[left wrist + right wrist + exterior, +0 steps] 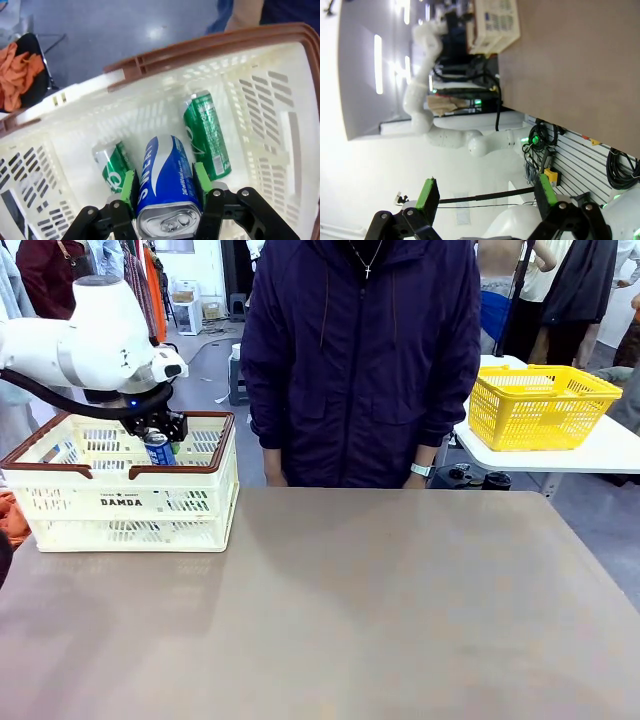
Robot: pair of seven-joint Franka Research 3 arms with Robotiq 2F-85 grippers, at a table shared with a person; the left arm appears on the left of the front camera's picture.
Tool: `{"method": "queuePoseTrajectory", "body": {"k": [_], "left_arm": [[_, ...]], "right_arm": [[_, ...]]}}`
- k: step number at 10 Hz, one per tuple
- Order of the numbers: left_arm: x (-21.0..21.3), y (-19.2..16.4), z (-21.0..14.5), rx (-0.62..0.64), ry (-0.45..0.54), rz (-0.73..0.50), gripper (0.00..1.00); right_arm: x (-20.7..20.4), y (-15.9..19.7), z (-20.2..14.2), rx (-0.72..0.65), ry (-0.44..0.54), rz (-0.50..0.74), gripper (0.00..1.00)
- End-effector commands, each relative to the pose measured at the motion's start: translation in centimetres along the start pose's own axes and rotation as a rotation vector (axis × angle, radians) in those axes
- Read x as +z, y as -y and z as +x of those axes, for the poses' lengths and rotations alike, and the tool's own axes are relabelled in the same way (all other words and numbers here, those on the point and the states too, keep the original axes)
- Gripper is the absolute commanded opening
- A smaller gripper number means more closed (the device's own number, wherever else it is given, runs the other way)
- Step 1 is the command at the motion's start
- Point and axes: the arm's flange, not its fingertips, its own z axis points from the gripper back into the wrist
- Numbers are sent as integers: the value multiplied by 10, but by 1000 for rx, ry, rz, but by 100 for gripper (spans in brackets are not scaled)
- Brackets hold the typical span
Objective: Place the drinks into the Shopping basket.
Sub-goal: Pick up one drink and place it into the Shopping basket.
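We see the crate point(128, 502) at the table's point(330, 610) left, and over it our left gripper point(165, 186) clamps the blue can point(167, 180) upright. Two green cans point(207, 133) lie inside; our right gripper point(485, 195) hangs wide open, holding nothing.

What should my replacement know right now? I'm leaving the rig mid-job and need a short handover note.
Left gripper: shut on the blue can, held over the inside of the white crate.
Right gripper: open, empty, off the table.
In the crate: two green cans lying on the floor.
Done: both green cans placed.
Left: release the blue can into the crate; the table shows no other cans.
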Motion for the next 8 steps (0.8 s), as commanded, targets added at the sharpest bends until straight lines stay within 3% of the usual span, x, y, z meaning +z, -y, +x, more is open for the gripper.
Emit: {"method": "queuePoseTrajectory", "body": {"k": [1,3,4,5,6,8], "left_arm": [[4,2,15,16,-2,27,0],[-3,1,20,35,-26,34,0],[-5,1,21,34,-40,30,11],[-6,1,21,36,-53,36,69],[-5,0,21,41,-52,36,100],[-2,-3,19,52,-38,24,100]], "right_arm": [[2,-6,0,3,2,9,100],[2,-6,0,3,2,9,100],[2,-6,0,3,2,9,100],[2,-6,0,3,2,9,100],[2,-6,0,3,2,9,100],[2,-6,0,3,2,9,100]]}}
